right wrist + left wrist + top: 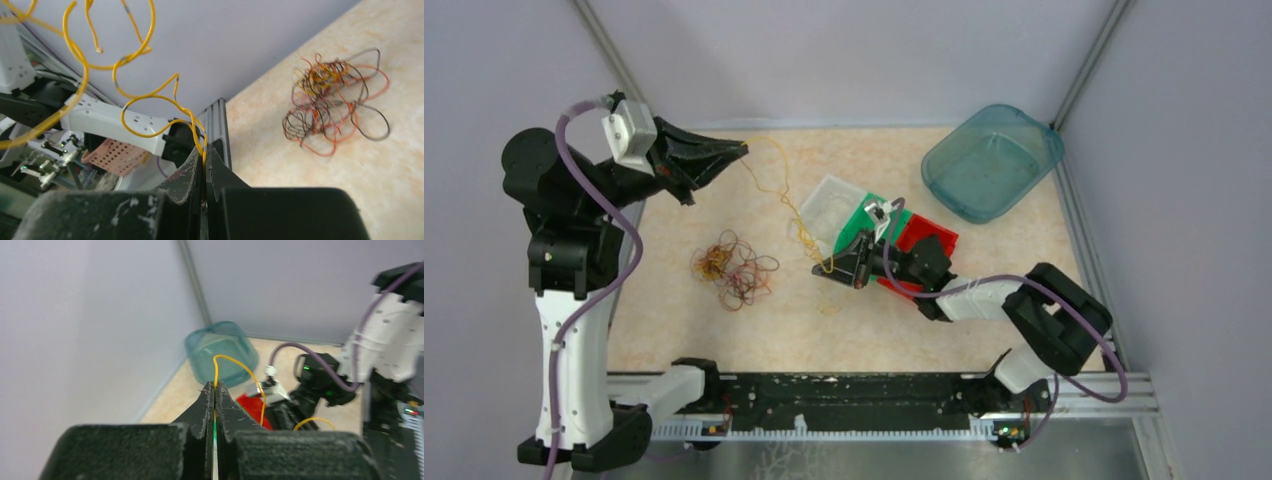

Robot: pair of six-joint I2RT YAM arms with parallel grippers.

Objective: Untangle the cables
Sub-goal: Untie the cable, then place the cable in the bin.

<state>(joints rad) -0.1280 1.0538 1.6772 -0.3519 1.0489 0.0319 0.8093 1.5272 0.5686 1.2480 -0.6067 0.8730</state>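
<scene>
Rising from its base at the near left corner, the left arm [574, 330] stands tall, bends at the elbow and points its forearm toward 3 o'clock in the top view. This puts the left claw [740, 150] high above the surface [654, 330]. Its jaws are pressed together on one end of a yellow cable [215, 371], seen as a thin line squeezed in the seam between the fingers.

The right arm [984, 295] is lower, folded at the elbow near the right rail and reaching toward 9 o'clock. The right claw [828, 268] is well above the middle of the surface. It is closed too, nipping the same yellow cable at its tips. The right wrist view shows the strand entering the closed seam and curling away upward in loose loops. Between the two claws the yellow cable runs in a kinked, slack line from about 11 o'clock down to 5 o'clock.

The tangle of cables [732, 268], with orange, red, yellow and brown loops, lies flat on the surface. It is at 9 o'clock of the right claw, apart from it, and at 6 o'clock of the left claw in the top view.

A teal tub [992, 160] sits at 2 o'clock of the right claw, in the far right corner. Beside the right wrist lie a clear box [829, 200], a green piece [856, 218] and a red piece [929, 238].
</scene>
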